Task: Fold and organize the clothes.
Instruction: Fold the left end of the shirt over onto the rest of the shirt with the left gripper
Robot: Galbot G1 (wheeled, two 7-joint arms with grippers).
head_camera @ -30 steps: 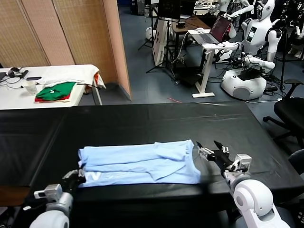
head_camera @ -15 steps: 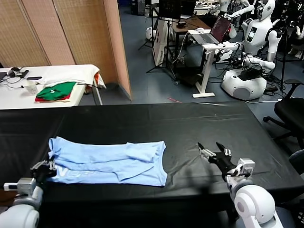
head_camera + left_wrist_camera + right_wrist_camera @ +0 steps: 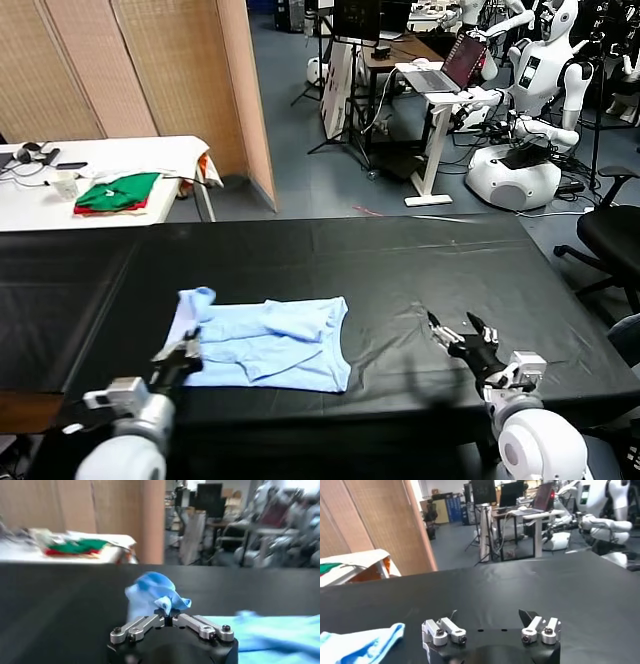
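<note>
While the fold is only half carried over, watch these points, left to right:

left hand: your left hand (image 3: 178, 362) sits at the near left of the tabletop (image 3: 300, 255), pinched tight on a bunched corner of the T-shirt (image 3: 270, 345); in the left wrist view the cloth (image 3: 157, 592) rises from between the closed tips in a small knot.

grip risk: the fabric looks thin and soft, so you could lose the pinch if you pull fast, and the lifted end would drop back in a heap.

T-shirt: it lies on the near middle-left of the tabletop, its left end raised and curling over, the rest flat with creases.

fold risk: only one corner seems held, so the far corner may lag and the fold may land skewed; dragging could also slide the whole shirt instead of folding it.

right hand: your right hand (image 3: 462, 338) hovers over bare tabletop well apart from the shirt's right edge, fingers spread wide and holding nothing; the right wrist view shows its gap (image 3: 490, 627) clear.

anchor risk: with nothing pinning the right side, you have no check on slipping.
</note>
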